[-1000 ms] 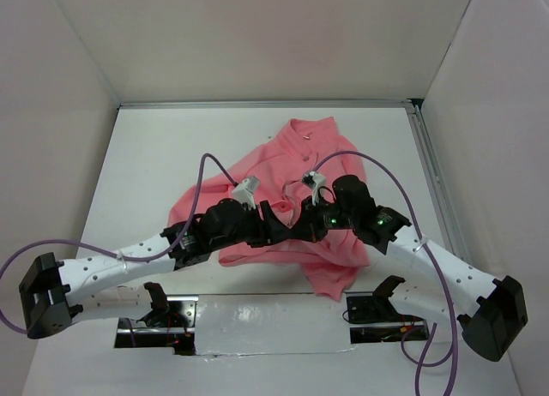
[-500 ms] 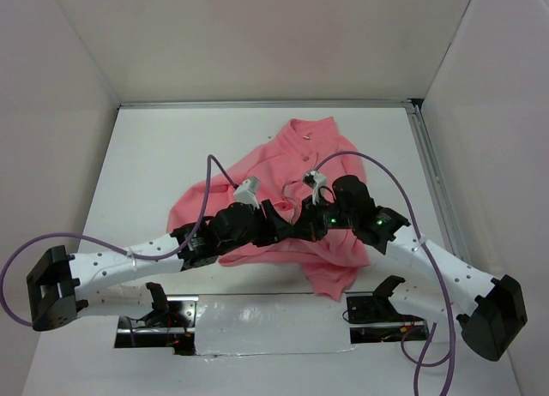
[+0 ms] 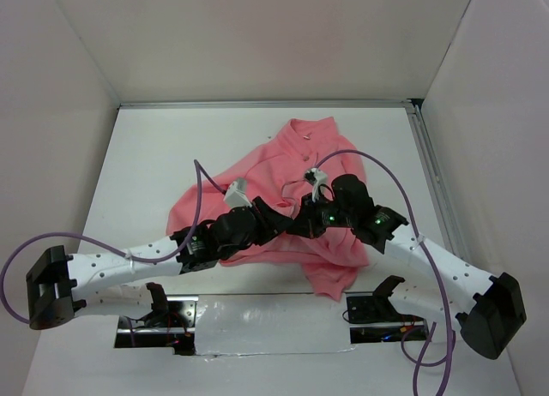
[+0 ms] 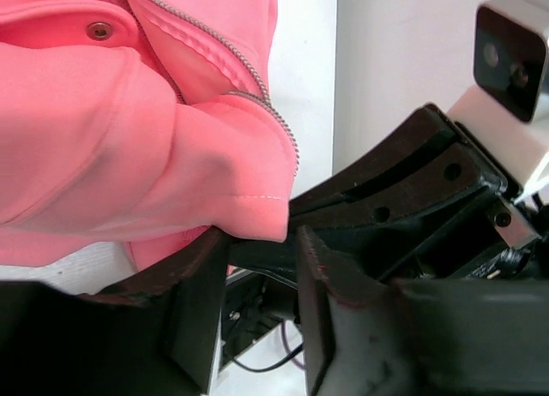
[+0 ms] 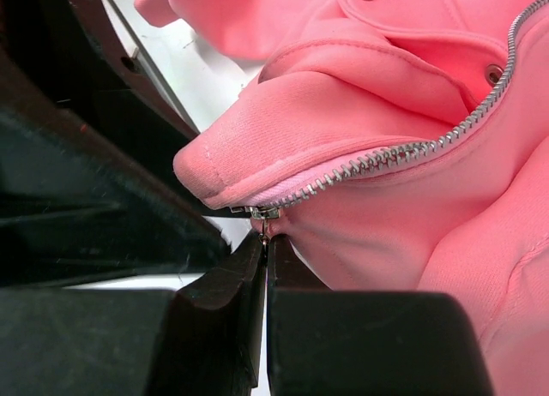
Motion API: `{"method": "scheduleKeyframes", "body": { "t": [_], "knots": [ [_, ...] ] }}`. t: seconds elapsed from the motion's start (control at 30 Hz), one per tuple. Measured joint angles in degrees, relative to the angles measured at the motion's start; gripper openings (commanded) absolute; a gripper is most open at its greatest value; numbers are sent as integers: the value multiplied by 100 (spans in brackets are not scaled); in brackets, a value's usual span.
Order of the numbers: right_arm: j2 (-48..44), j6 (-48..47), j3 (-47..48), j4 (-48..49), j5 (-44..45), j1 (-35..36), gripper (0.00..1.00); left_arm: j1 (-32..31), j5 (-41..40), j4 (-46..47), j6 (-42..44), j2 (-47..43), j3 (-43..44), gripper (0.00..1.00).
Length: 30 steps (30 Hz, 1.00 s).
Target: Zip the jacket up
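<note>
The salmon-pink jacket [image 3: 292, 156] lies crumpled in the middle of the table. Both grippers meet at its lower hem. In the right wrist view my right gripper [image 5: 265, 242] is shut on the small metal zipper pull hanging from the slider [image 5: 264, 213], at the bottom end of the zipper teeth [image 5: 403, 152]. In the left wrist view my left gripper [image 4: 262, 242] is open; a hem corner of the jacket [image 4: 249, 216] hangs just at its fingertips, and the fingers [image 4: 197, 302] stand apart. From above, the left gripper [image 3: 279, 218] and the right gripper [image 3: 302, 223] nearly touch.
White walls enclose the table on three sides. A metal rail [image 3: 433, 182] runs along the right edge. Purple cables [image 3: 199, 190] loop above both arms. The arm base mounts [image 3: 154, 315] sit on a shiny plate at the near edge.
My left arm has shifted at the jacket's hem, its wrist moving slightly left and its cable loop shifting left. The right arm and the jacket have hardly moved.
</note>
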Motion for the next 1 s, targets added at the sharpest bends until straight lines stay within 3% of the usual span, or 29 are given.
{"method": "scheduleKeyframes", "body": {
  "t": [0.1,0.5,0.57,0.67,0.7,0.77,1.0],
  "knots": [
    [4,17,0,0,33,2,0,0,-140,-68,-164,0,0,42],
    [129,13,2,7,7,105,0,-9,-590,-258,-393,208,144,46],
    [164,13,2,7,4,125,0,-13,-638,-262,-393,278,190,42],
    [205,13,4,4,7,136,0,-20,-684,-225,-398,365,227,25],
    [219,13,7,4,7,136,0,-24,-699,-232,-411,385,238,12],
    [238,13,15,-2,13,138,0,-33,-741,-240,-420,409,267,0],
    [247,2,44,-57,37,162,0,-76,-841,-409,-459,413,326,0]
  ]
}}
